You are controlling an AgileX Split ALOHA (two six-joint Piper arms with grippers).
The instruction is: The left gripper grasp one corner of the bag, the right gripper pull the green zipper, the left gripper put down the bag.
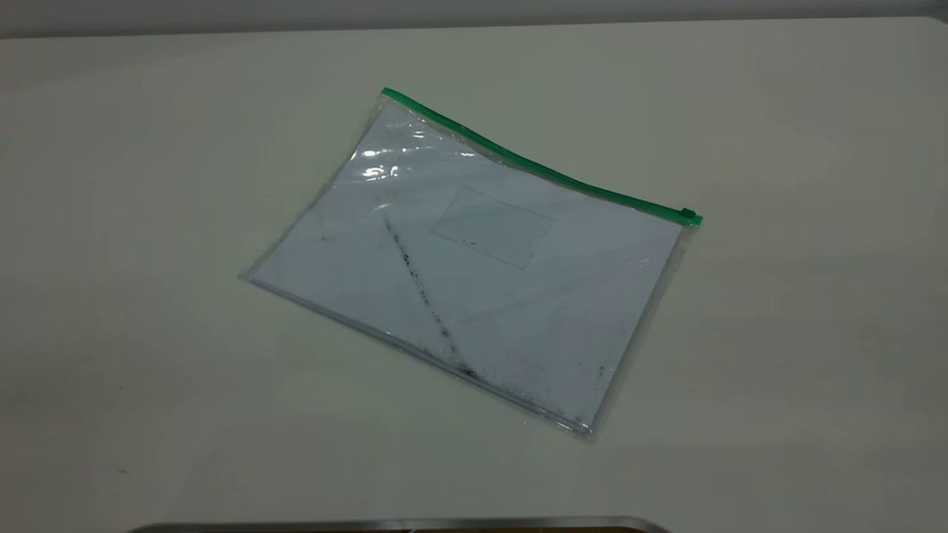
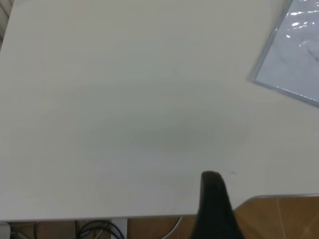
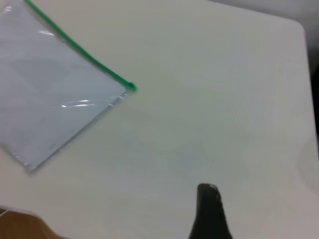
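Note:
The bag (image 1: 474, 259) lies flat on the white table (image 1: 148, 370), turned at an angle, with white paper and a dark diagonal smudge showing through. The green zipper (image 1: 533, 166) runs along its far long edge, with the slider tab (image 1: 689, 215) at the right end. Neither gripper shows in the exterior view. The left gripper (image 2: 213, 199) shows only as a dark tip over bare table, well away from the bag's corner (image 2: 294, 55). The right gripper (image 3: 209, 209) is likewise a dark tip, apart from the bag (image 3: 50, 94) and its slider tab (image 3: 130, 87).
The table's front edge (image 1: 400, 524) has a metal trim. Below it the left wrist view shows wooden floor (image 2: 279, 214) and cables (image 2: 99, 229). The table's rounded far corner (image 3: 299, 30) appears in the right wrist view.

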